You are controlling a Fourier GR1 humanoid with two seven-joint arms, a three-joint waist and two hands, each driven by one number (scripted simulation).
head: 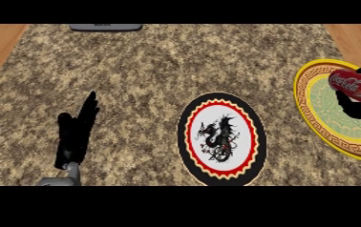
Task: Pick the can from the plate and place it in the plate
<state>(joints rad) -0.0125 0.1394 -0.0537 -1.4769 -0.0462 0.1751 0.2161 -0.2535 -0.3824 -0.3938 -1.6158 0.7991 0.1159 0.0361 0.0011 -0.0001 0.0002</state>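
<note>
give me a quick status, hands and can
Left hand open, resting at lower left. Right hand fingers curled on red can over yellow plate. Dragon plate bare, path unobstructed.

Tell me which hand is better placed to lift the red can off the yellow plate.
The right hand: it is already at the red can on the yellow plate, fingers curled by it. The left hand rests open, far across the counter.

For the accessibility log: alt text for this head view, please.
The right hand curls round a red can over a yellow-rimmed plate at the counter's right edge. A black-rimmed dragon plate lies mid-counter; the left hand rests open at left.
</note>
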